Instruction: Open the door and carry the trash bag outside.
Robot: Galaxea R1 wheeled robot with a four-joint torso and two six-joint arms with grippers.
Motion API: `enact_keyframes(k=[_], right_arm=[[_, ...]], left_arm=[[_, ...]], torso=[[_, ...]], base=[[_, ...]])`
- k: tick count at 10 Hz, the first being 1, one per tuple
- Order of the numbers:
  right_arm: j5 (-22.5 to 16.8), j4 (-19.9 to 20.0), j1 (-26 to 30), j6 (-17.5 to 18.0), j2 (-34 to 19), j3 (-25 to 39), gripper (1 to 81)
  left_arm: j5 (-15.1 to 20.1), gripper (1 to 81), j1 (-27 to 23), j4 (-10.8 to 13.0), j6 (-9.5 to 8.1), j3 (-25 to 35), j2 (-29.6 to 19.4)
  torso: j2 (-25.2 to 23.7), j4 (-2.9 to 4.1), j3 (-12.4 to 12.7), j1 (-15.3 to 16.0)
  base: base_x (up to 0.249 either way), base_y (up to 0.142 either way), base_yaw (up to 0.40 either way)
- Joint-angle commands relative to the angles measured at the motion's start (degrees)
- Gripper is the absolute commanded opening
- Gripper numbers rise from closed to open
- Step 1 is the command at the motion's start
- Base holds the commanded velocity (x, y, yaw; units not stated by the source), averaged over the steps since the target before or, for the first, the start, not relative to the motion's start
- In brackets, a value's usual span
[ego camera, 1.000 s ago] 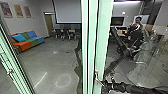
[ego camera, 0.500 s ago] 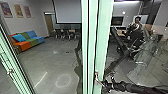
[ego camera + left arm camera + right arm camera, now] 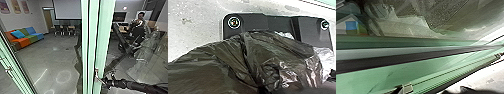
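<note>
The right end effector (image 3: 107, 83) is pointing toward the handle (image 3: 97, 75) of the glass door (image 3: 103, 45); how wide it is opening, or whether it is gripping, I cannot tell. Near the left wrist, the dark trash bag (image 3: 235, 57) is bulging; its hold I cannot tell. Far right, 1 person (image 3: 138, 26) is appearing.

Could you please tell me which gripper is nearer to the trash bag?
Left: the bag lies close before its wrist camera. The right gripper is away from it, beside a door handle.
</note>
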Motion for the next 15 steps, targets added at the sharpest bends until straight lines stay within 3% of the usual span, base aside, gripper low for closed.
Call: enact_keyframes(k=[1, 6, 9, 15], right_arm=[[-2.1, -0.9, 7.8, 1.3, -0.2, -4.0, 81.1], [-2.2, -0.9, 10.8, -3.6, -1.0, -4.1, 81.1], [-2.1, -1.0, 11.1, -4.3, -1.1, -3.7, 81.1], [-1.9, -0.9, 12.0, -4.3, -0.9, -4.0, 81.1]], left_arm=[[4.2, 1.0, -2.8, -0.6, 0.00, -0.1, -0.9], [4.2, 1.0, -2.8, -0.6, -0.08, -0.1, -0.9], [4.2, 1.0, -2.8, -0.6, -0.08, -0.1, -0.8], [4.2, 1.0, -2.8, -0.6, -0.08, -0.1, -0.8]], torso=[[0.0, 0.00, 0.0, 0.0], [0.0, 0.00, -0.2, 0.1], [0.1, 0.00, -0.3, 0.1], [0.0, -0.02, -9.3, 0.0]], base=[[0.000, 0.000, 0.000], [0.000, 0.000, 0.000], [0.000, 0.000, 0.000], [0.000, 0.000, 0.000]])
